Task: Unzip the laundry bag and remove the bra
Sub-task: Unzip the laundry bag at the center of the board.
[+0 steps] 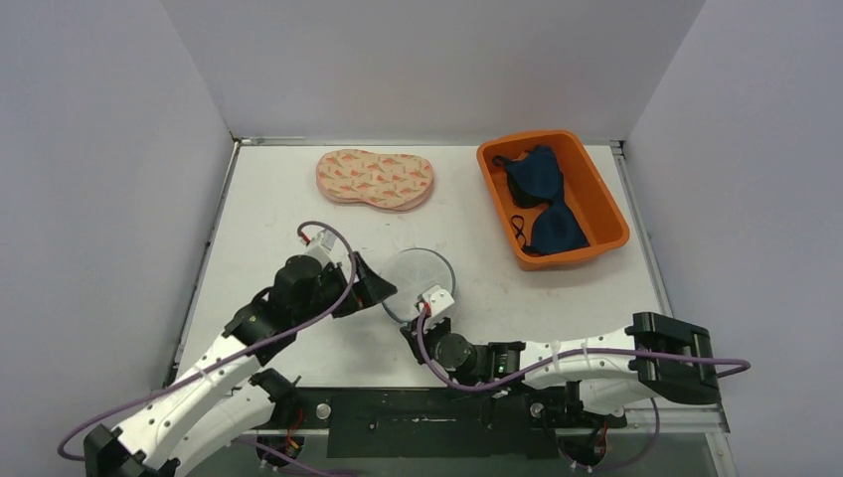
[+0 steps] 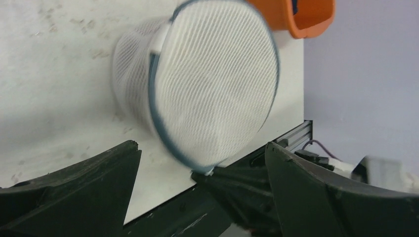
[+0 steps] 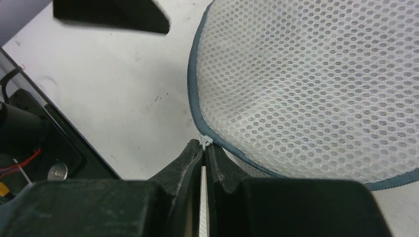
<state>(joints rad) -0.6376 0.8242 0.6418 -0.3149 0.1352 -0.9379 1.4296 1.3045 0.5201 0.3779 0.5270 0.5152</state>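
A white, faintly scuffed desk is boxed in by plain lavender-grey walls at 9, 12 and 3 o'clock. A black rail lines its 6 o'clock edge. The light is soft and even.

White honeycomb-mesh laundry bag with grey-blue trim, navy bra, orange bin, peach orange-printed pad.

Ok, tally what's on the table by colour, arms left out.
Orange: 1, the bin
Navy: 1, the bra in the bin
Pink: 1, the patterned piece
White: 1, the mesh bag
Total: 4
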